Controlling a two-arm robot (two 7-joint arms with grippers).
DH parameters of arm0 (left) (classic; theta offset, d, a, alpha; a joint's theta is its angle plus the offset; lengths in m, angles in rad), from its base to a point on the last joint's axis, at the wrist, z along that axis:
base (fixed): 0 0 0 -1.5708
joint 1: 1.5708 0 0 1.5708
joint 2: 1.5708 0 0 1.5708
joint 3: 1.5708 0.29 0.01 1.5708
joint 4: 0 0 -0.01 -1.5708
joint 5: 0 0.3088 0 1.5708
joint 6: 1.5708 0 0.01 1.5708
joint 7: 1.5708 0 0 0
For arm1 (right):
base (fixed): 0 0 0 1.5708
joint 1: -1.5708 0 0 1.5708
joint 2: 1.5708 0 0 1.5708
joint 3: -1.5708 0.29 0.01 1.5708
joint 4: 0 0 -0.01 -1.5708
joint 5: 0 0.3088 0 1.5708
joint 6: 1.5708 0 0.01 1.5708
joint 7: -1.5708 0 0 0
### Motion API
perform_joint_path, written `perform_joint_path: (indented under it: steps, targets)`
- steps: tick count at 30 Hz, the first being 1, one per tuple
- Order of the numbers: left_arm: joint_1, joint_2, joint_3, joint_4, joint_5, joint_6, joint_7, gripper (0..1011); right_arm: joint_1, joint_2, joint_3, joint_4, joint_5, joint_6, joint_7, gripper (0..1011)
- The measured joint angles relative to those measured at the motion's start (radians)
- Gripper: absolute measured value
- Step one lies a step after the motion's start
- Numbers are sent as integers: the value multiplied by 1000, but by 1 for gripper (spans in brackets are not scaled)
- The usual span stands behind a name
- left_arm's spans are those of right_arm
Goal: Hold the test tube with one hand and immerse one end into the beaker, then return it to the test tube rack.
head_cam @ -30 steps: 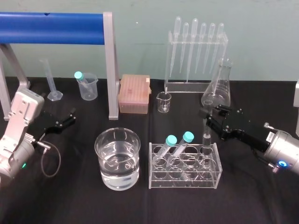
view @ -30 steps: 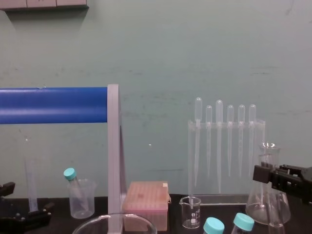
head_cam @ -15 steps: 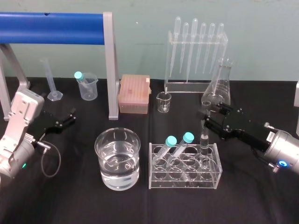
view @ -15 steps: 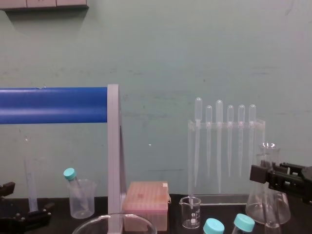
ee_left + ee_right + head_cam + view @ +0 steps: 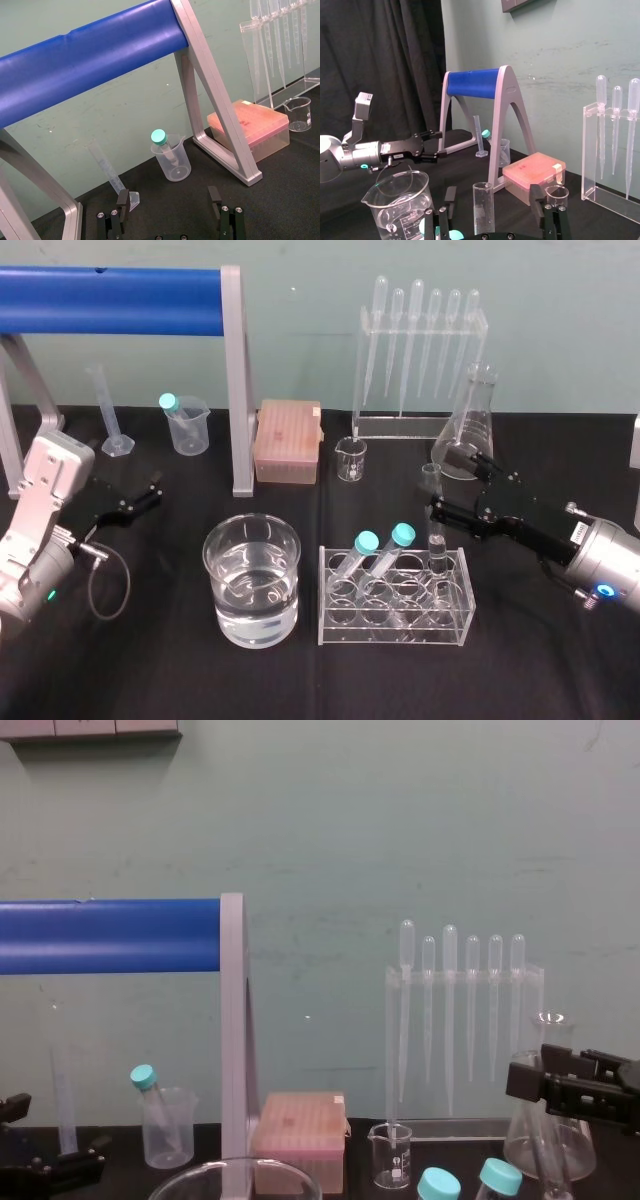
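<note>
The long, uncapped clear glass test tube (image 5: 437, 532) stands upright in a slot at the right end of the clear plastic test tube rack (image 5: 395, 625), its open top rising well above the rack's frame. The right gripper (image 5: 444, 482) has reached in from the robot's right at the height of the tube's upper part. Its black fingers are spread wide, and in the right wrist view the tube stands between them with a gap on each side, just let go. The tube's long axis is vertical, which suggests that now the fingers have opened, the hand should draw away and leave the tube standing in the slot. The wide clear glass beaker (image 5: 252, 580), partly filled with water, sits on the black table (image 5: 150, 660) just beside the rack on the robot's left, so the carry back from it would have passed over the two turquoise-capped tubes (image 5: 372, 552) leaning in the rack. The right arm is much nearer. The left gripper (image 5: 155, 490) rests far off at the table's left, fingers apart and holding nothing.
</note>
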Motion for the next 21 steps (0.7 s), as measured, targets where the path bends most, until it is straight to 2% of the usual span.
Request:
perform_joint_path:
  steps: [4, 15, 18, 21]
  targets:
    - [0, 0, 0, 0, 0, 0, 0, 1000, 0, 0, 0, 0, 0, 0, 0, 1002]
    - [0, 0, 0, 0, 0, 0, 0, 1000, 0, 0, 0, -1, -2, -3, -1, 1000]
    - [0, 0, 0, 0, 0, 0, 0, 1000, 4, -4, 11, -23, -11, -36, -7, 1000]
    - [0, 0, 0, 0, 0, 0, 0, 1000, 8, -16, 38, -53, -14, -92, -17, 1000]
